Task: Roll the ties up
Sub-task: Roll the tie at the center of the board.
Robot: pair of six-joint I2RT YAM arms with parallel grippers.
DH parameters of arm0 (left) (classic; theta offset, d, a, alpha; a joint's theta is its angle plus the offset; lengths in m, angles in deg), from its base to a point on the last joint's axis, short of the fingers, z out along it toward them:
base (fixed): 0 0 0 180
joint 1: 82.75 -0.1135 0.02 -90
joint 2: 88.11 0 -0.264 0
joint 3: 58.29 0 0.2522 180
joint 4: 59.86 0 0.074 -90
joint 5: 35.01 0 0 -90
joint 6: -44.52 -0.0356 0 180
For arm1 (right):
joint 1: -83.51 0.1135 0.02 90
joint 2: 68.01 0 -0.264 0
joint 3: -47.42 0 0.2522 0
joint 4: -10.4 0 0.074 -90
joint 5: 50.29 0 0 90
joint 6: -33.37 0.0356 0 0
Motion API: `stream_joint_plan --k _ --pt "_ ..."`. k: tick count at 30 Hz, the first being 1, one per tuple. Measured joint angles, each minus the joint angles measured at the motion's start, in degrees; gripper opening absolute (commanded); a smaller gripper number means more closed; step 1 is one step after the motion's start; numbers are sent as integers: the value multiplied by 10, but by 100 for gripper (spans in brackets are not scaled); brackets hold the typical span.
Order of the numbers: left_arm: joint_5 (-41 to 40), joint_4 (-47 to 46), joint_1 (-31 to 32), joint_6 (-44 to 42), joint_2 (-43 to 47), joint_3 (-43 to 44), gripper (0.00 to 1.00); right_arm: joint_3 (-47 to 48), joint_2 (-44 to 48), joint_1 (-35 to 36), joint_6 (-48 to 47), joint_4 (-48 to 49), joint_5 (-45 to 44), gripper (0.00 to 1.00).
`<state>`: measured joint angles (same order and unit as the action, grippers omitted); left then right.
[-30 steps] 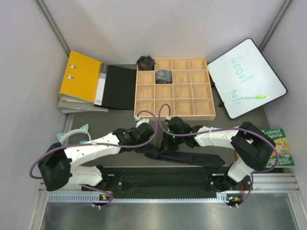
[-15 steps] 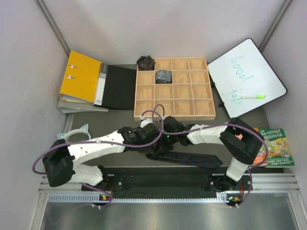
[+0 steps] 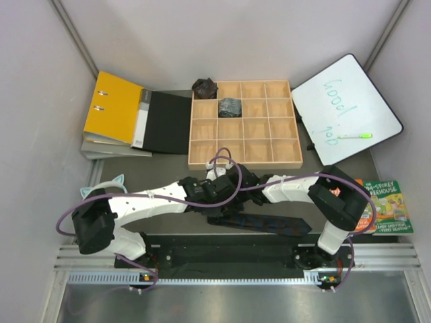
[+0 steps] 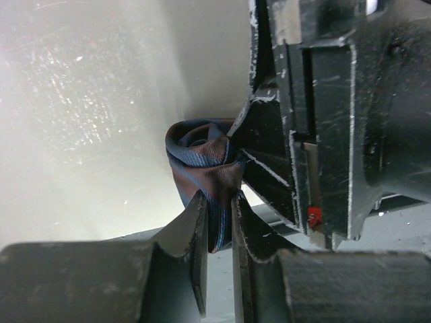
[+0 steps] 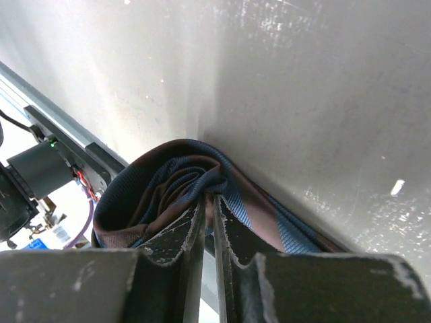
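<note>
Overhead, a blue-brown tie (image 3: 269,223) stretched along the table (image 3: 155,168) near its front edge, one end hidden from above, wrist views showing left hand (image 4: 217,202) and right hand (image 5: 207,202) each clamped narrow on that coiled end.

left arm (image 3: 145,202): base at near left, elbow folded back to the left, forearm stretched right toward the centre.
left gripper (image 4: 217,219): fingers nearly together, pinching a fold of the tie (image 4: 202,158).
right arm (image 3: 296,188): base at near right, elbow raised just above the base, forearm reaching left toward the centre.
right gripper (image 5: 209,212): fingers close together, clamped on the rolled end of the same tie.
both grippers: tips meeting at mid-table, wrists facing each other.
</note>
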<state>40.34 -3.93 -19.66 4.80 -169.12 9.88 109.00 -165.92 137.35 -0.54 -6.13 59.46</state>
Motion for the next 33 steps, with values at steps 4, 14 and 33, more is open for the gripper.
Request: stream_joint_plan --k 4,14,33 --pt "-5 1 7 7 -13 8 1 0 0 0 0 -5 -3 13" --pt "-10 -10 23 19 -48 29 1 -32 37 -15 -2 -23 -16 16" --pt "-16 -24 48 21 -119 61 30 -116 241 -98 -42 -120 -35 22"
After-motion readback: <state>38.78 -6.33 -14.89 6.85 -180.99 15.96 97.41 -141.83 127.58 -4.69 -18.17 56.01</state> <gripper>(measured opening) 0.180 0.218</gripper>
